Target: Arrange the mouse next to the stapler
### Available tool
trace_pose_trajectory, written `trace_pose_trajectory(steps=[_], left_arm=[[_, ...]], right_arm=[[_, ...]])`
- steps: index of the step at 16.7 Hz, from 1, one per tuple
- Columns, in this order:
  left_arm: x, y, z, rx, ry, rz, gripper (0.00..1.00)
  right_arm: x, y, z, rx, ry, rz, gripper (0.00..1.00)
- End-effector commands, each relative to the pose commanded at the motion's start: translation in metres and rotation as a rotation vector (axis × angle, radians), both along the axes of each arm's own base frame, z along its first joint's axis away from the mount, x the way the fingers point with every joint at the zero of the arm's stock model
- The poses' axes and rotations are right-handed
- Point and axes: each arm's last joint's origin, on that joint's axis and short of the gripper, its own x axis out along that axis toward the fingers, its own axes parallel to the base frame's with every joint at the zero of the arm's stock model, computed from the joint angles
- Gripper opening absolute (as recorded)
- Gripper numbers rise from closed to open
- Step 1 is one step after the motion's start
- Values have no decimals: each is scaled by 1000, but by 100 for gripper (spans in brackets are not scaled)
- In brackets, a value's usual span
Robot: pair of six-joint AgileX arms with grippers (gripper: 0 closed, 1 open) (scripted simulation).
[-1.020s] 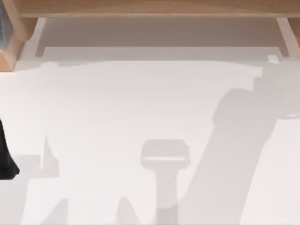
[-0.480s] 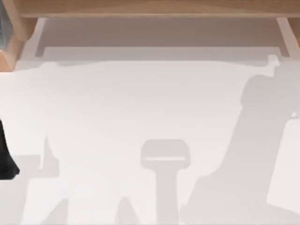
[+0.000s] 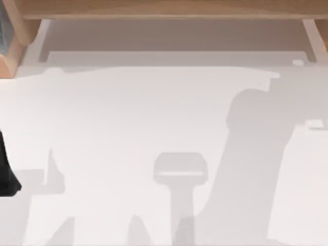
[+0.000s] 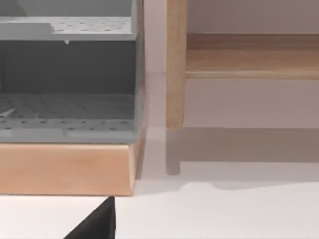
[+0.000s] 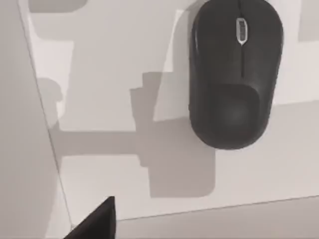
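On the white surface [image 5: 99,74] beneath the right arm's wrist camera the black mouse [image 5: 234,74] is seen lying free, judged light, rigid and smooth-shelled, best taken across its narrow flanks; the pincer's state cannot be told.

A dark shape [image 3: 7,171] is cut off by the top view's left edge, the mouse [image 5: 233,74] runs past the right wrist view's border, and a grey perforated bin [image 4: 67,74] is cropped likewise.
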Motion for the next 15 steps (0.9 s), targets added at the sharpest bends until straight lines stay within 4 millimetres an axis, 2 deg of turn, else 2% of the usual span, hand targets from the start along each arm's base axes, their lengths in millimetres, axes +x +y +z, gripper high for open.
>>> trace_pose_trajectory(steps=[4, 6, 8, 10, 12, 15], left_arm=[[0, 0, 0, 0, 0, 0, 100], [0, 0, 0, 0, 0, 0, 100], [0, 0, 0, 0, 0, 0, 100], [0, 0, 0, 0, 0, 0, 100], [0, 0, 0, 0, 0, 0, 100], [0, 0, 0, 0, 0, 0, 100]], right_arm=[[-19, 49, 54, 7, 3, 12, 100], [-27, 64, 69, 8, 5, 12, 100], [-30, 65, 72, 8, 5, 12, 100], [-26, 53, 62, 8, 5, 13, 100], [-18, 29, 41, 3, -1, 7, 100], [1, -8, -18, -1, -2, -2, 100]])
